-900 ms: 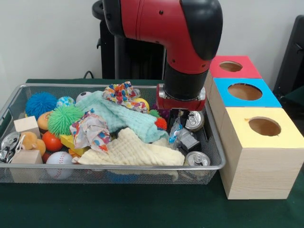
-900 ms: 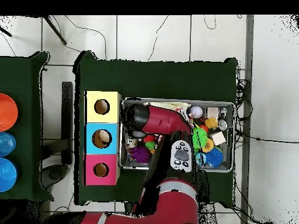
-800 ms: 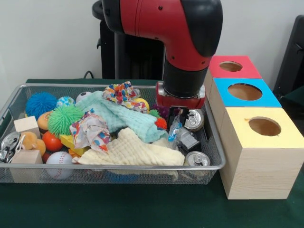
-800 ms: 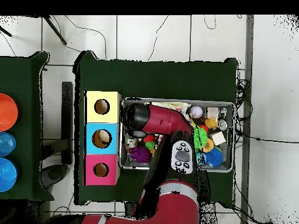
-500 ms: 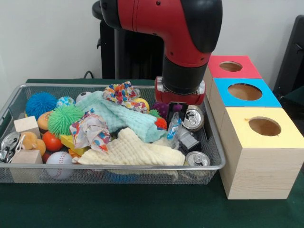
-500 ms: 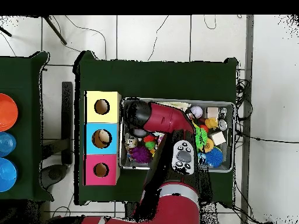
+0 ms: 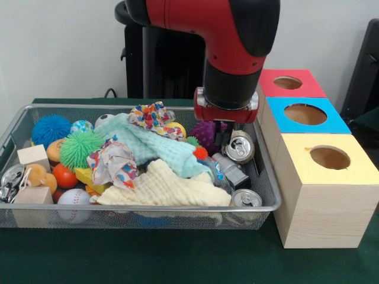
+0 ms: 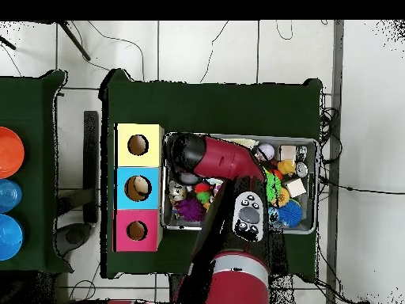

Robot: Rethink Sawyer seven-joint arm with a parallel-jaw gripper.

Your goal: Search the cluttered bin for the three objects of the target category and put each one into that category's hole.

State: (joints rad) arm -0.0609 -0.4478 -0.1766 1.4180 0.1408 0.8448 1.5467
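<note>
- Three boxes stand in a row beside the wire bin (image 7: 269,208): a yellow box (image 7: 325,195) nearest the camera, a blue box (image 7: 305,115) next, a red box (image 7: 290,83) farthest, each with a round hole on top.
- One can (image 7: 240,148) lies tilted near the gripper (image 7: 228,135), in the bin's right end; the gripper is not clamped on it.
- Another can (image 7: 246,198) lies in the bin's near right corner, and a third can (image 7: 12,176) at the left end.
- Cloths fill the middle: a cream cloth (image 7: 166,189) and a mint cloth (image 7: 151,148).
- Spiky balls show too: a green ball (image 7: 80,149), a blue ball (image 7: 50,129), a purple ball (image 7: 206,133).
- Dark green covers the surface (image 7: 148,254).
</note>
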